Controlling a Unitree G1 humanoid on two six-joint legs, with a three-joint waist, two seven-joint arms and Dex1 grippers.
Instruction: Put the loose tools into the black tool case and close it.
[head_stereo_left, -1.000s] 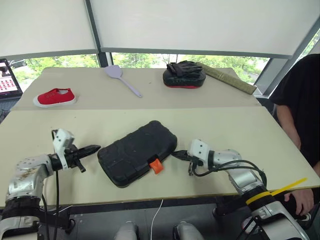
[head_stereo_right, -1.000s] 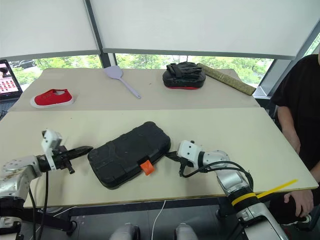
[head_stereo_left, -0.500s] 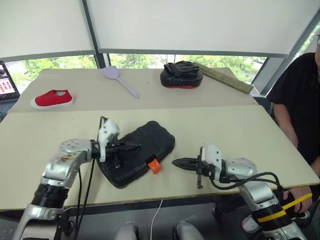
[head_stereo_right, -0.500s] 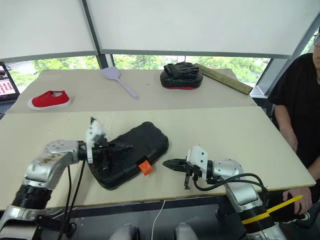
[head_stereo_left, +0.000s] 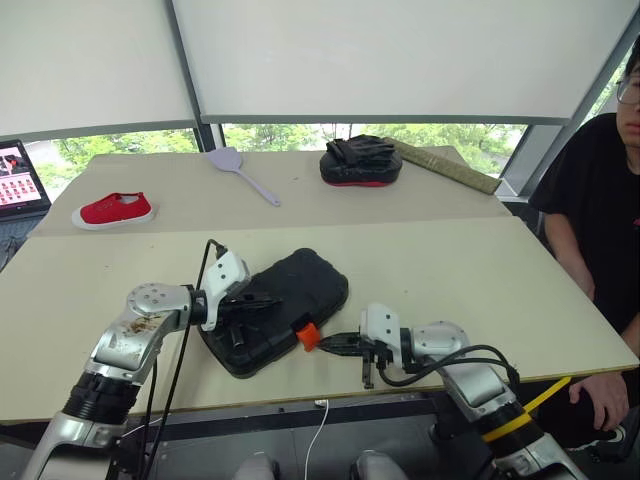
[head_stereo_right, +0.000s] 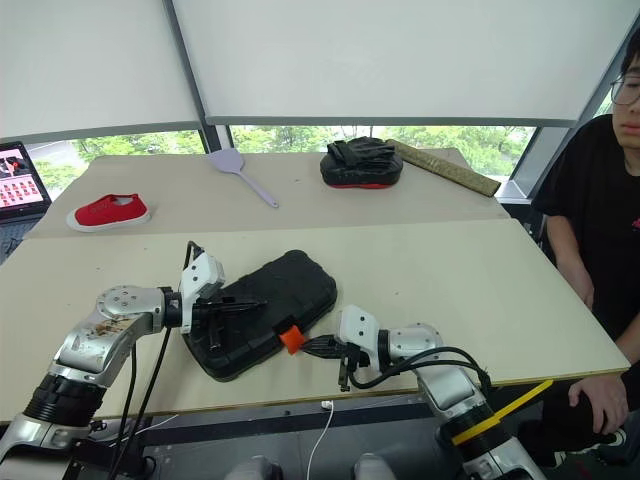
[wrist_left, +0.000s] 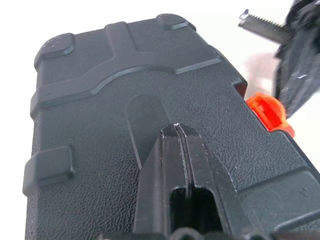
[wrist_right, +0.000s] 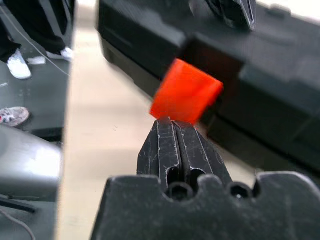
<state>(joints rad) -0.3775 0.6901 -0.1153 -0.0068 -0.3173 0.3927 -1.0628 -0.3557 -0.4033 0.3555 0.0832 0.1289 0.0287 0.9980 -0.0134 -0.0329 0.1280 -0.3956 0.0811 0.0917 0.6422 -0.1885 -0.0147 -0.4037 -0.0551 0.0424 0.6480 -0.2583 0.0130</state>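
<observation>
The black tool case (head_stereo_left: 275, 308) lies lid-down on the near counter (head_stereo_left: 480, 270), no loose tools outside it; its orange latch (head_stereo_left: 308, 336) looks unfastened. The left gripper (head_stereo_left: 258, 302), fingers closed, rests on the lid; the right gripper (head_stereo_left: 333, 344), fingers closed, touches the latch. Red shoe (head_stereo_left: 112, 210), lilac spatula (head_stereo_left: 240, 170) and padded mitt (head_stereo_left: 360, 160) lie well apart.

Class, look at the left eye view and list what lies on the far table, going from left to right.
Red shoe → lilac spatula → black-and-red padded mitt → long olive-brown roll.
</observation>
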